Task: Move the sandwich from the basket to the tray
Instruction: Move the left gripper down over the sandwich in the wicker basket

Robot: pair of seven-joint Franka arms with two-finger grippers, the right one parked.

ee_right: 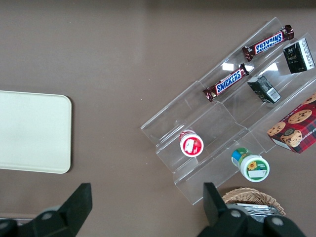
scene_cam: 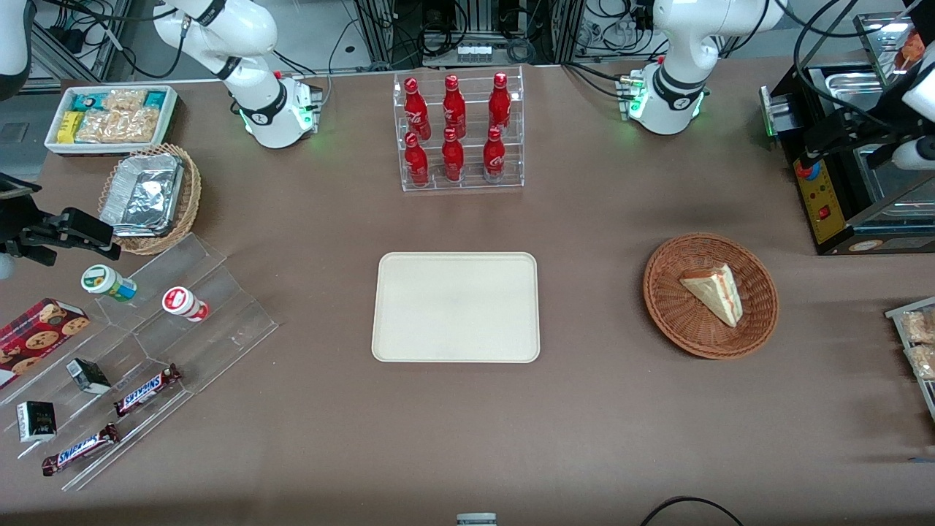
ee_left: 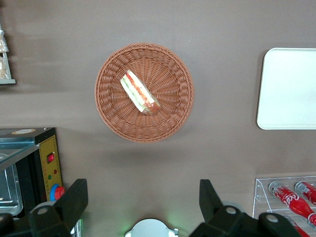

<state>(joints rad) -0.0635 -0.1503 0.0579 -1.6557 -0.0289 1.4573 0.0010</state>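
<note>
Sandwich (scene_cam: 714,292) lay in the round reddish-brown wicker basket (scene_cam: 668,301) on the brown table (scene_cam: 584,424) in the front view, a pale wedge with its striped filling edge facing about 2 o'clock. The cream tray (scene_cam: 456,307) sat flat near the table's middle, well apart from the basket, which lay toward the working arm's end. Farther from the camera than the tray stood a clear rack of red cola bottles (scene_cam: 454,131). Toward the parked arm's end were a clear stepped stand with two Snickers bars (scene_cam: 148,389) and a lighter wicker basket holding a foil container (scene_cam: 144,193). The tool was not clearly seen in this view.

From the left wrist camera, the tool (ee_left: 143,202) hung high above the table with its two dark fingers (ee_left: 73,202) spread wide, released and gripping nothing. The sandwich (ee_left: 139,92) rested near the middle of the basket (ee_left: 111,106), its red and green filling stripe running from about 11 o'clock to 5 o'clock. The tray (ee_left: 289,89) lay well apart from the basket.

From the right wrist camera, one end of the tray (ee_right: 34,132) showed bare, near the stepped stand (ee_right: 197,128).
</note>
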